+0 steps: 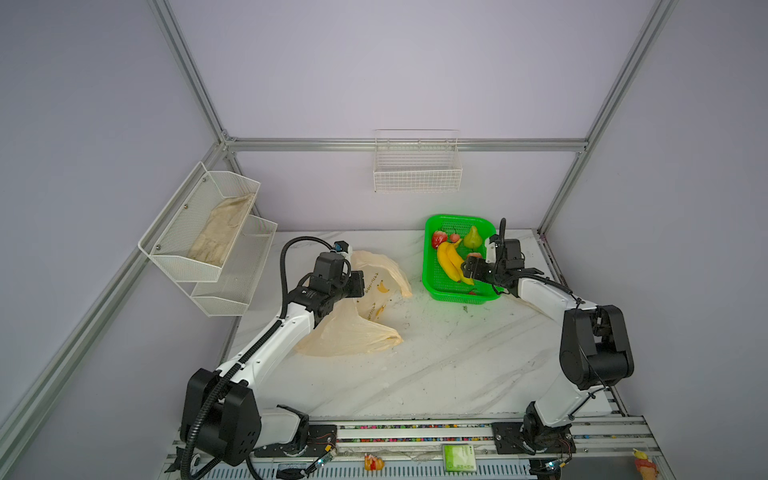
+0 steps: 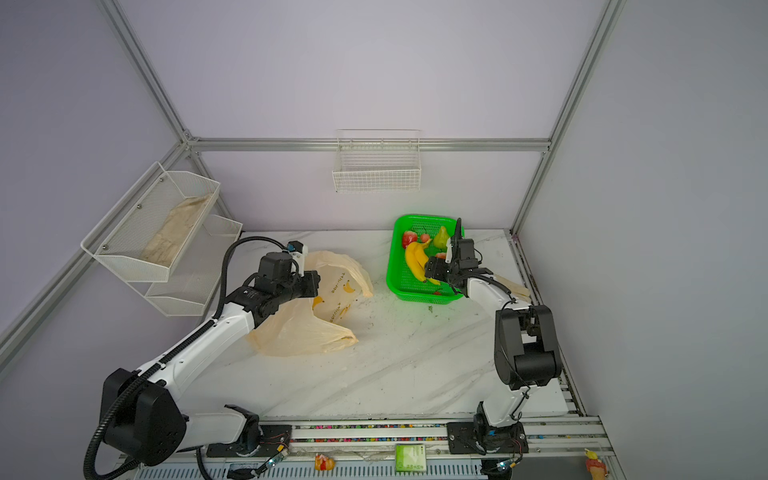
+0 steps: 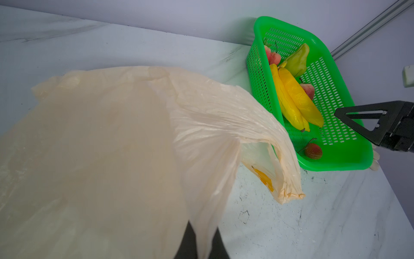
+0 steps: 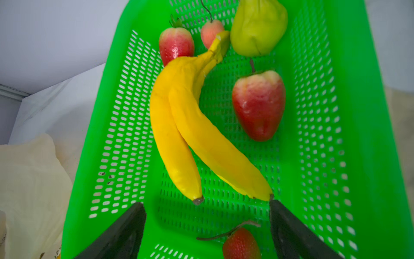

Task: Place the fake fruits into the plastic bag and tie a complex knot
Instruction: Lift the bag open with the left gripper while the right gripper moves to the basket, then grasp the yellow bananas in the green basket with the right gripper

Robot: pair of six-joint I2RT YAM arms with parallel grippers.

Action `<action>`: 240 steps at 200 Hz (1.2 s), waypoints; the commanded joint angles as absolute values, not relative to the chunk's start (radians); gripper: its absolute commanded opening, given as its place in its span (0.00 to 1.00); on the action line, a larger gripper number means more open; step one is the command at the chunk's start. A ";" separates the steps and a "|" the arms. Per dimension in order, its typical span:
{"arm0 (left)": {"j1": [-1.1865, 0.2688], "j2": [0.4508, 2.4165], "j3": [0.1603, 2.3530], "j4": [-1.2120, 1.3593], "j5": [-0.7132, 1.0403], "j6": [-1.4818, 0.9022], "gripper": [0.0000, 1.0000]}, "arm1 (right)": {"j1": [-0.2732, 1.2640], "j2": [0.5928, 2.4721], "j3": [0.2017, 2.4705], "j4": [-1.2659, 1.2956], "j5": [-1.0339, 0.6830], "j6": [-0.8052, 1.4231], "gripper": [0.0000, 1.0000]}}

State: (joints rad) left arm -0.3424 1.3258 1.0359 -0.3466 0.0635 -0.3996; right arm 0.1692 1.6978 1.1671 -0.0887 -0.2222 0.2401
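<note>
One white table (image 1: 436,374) carries it all. Biggest thing on it is the plastic bag (image 1: 353,328), left of centre, crumpled, lower part flat on the table. It has no knot yet and no fruit inside that we can see. The left fingers (image 3: 188,246) are clamped on its film and hold that edge raised; one handle loop (image 3: 289,170) droops toward the basket side. We judge it near weightless, floppy, slick and easy to tear, so take it by the rim or handles, not the body.

Next is the green mesh basket (image 1: 455,296), back right on the table, with every fruit in it.

The banana bunch (image 4: 201,134) is the longest piece. Its long axis runs from the stem end by the pear (image 4: 257,29) to the tips, which lie right at the right fingers (image 4: 125,228). Those are spread wide, holding nothing, flanking the tips. We judge it light, stiff and glossy-slippery; pinch mid-curve, across the long axis.

There are two strawberries (image 4: 258,105) (image 4: 175,44); the bigger one's tip points toward the right fingers. Smallest are a small pink stemmed fruit (image 4: 211,31) by the pear and a small red stemmed fruit (image 4: 240,244) between the right fingers.
</note>
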 commanded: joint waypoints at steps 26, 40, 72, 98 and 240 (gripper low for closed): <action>-0.324 1.280 1.111 -0.320 0.119 -0.391 0.00 | 0.278 1.768 1.332 -0.112 -0.094 -0.021 0.95; -0.320 1.274 1.104 -0.311 0.123 -0.391 0.00 | 0.278 1.838 1.419 -0.177 -0.080 -0.070 0.96; -0.315 1.269 1.104 -0.311 0.142 -0.387 0.00 | 0.279 1.973 1.600 -0.304 -0.105 -0.111 0.97; -0.314 1.262 1.099 -0.306 0.130 -0.377 0.00 | 0.291 2.030 1.670 -0.361 -0.023 -0.104 0.97; -0.284 1.268 1.094 -0.292 0.196 -0.395 0.00 | 0.336 2.322 1.932 -0.583 0.123 -0.182 0.92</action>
